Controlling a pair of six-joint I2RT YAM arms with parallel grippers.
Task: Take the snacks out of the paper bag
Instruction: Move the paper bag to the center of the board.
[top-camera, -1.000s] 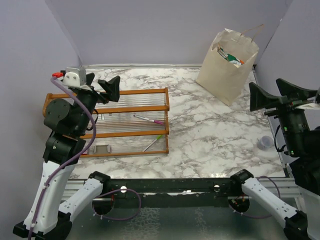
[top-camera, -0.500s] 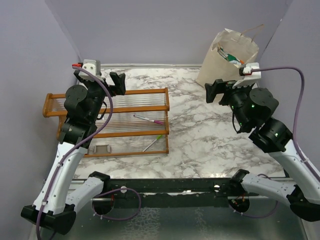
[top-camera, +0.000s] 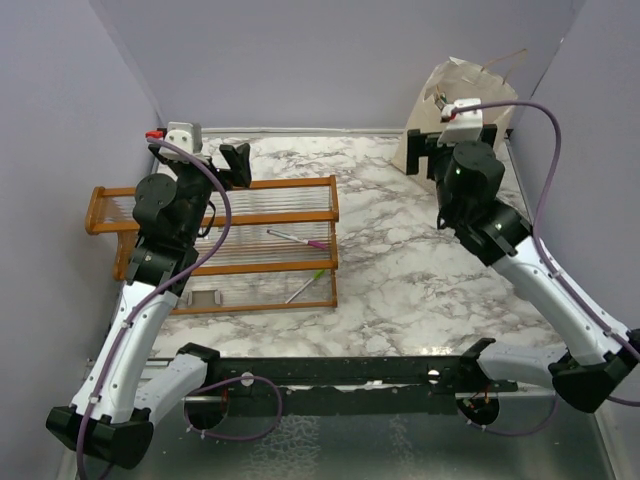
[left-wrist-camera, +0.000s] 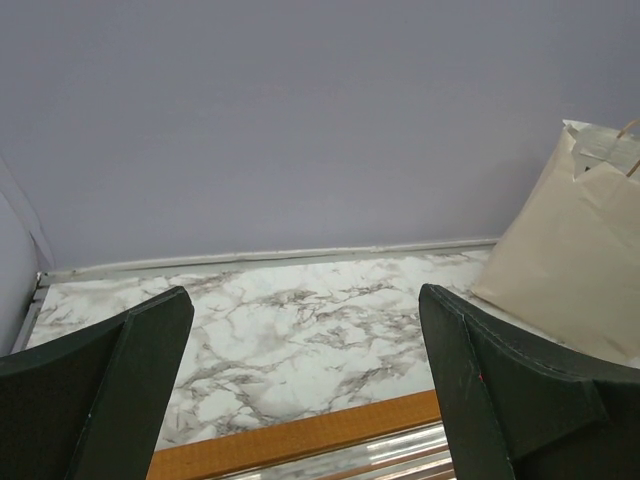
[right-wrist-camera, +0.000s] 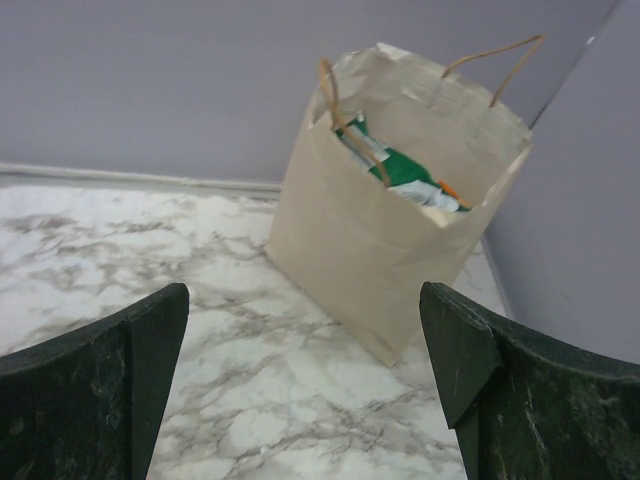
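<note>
Snacks (right-wrist-camera: 405, 170) — green-white packets — sit in the paper bag (right-wrist-camera: 370, 250) at the table's (right-wrist-camera: 150, 250) far right corner; left claw (left-wrist-camera: 303, 330), right claw (right-wrist-camera: 302, 320) both spread, empty.

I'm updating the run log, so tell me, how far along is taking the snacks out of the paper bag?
Done: nothing yet. The snacks sit inside the upright paper bag, and no packet shows outside it. In hand: the right tool faces the bag, open and empty, short of its mouth. The left tool hangs open by the wooden rack. Left: every packet.
</note>
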